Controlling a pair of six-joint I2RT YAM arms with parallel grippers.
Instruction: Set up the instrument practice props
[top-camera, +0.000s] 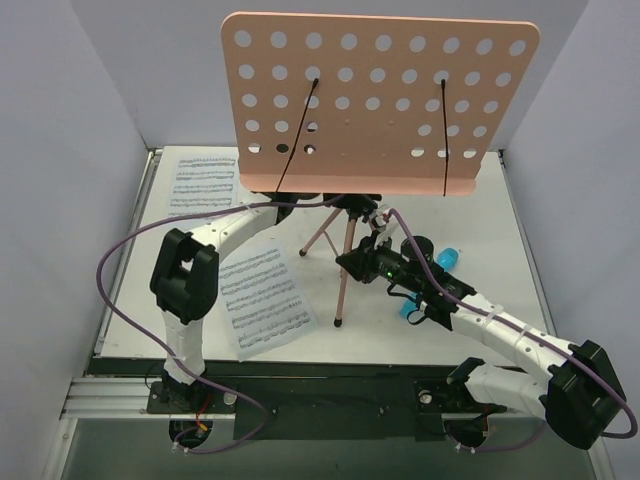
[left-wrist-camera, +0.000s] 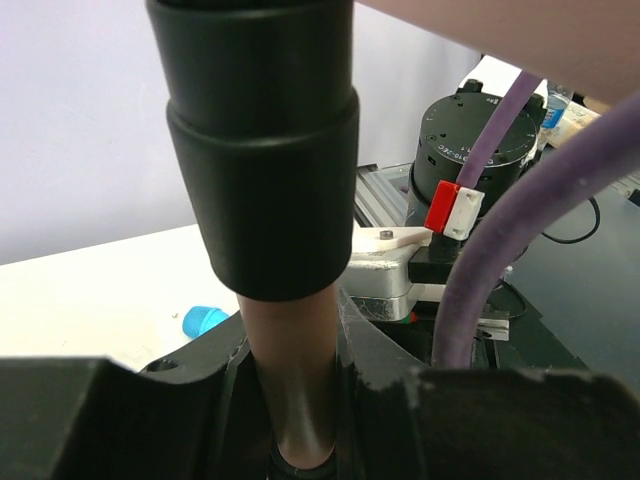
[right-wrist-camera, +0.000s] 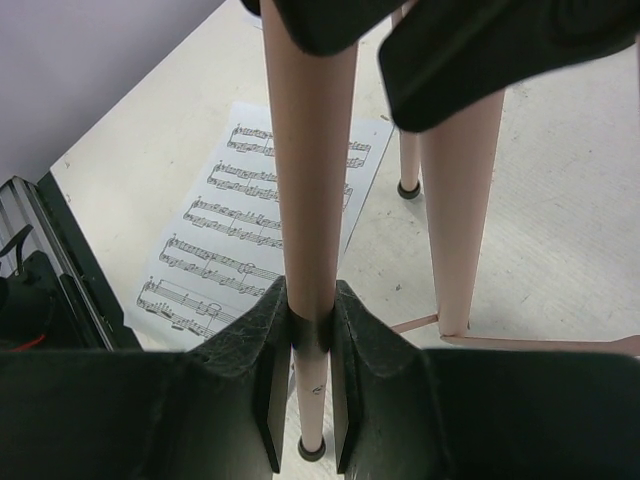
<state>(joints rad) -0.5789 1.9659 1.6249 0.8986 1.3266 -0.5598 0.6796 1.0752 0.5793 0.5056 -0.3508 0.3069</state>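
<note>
Large pink perforated metal music-stand desk (top-camera: 380, 90) is seen at top centre of the overhead view, raised above the white table (top-camera: 500, 230). Two thin black wire page-holders (top-camera: 297, 135) (top-camera: 443, 140) are laid across its face. No paper is held on it. Pink folding tripod with black joints (top-camera: 342, 290) is stood on the table just below the desk's lower edge, legs spread. The joint between the two is hidden by the desk.

Left gripper (left-wrist-camera: 295, 400) is closed on a pink tripod tube just below a thick black collar (left-wrist-camera: 260, 150). The tube is pinched between both fingers with no gap seen. Which tube it is cannot be told from the wrist view.

Right gripper (right-wrist-camera: 310, 335) is closed narrow on a pink tripod leg. The fingers are pressed against both sides of it, above its black foot cap (right-wrist-camera: 312, 450).

One white sheet-music page (top-camera: 203, 180) is laid flat at the upper left of the table. A second white printed page (top-camera: 265, 300) is laid flat at centre-left, beside the tripod leg, and is also seen behind the leg in the right wrist view.

A small blue object (top-camera: 447, 258) is partly hidden under the right arm. Its kind cannot be told.
</note>
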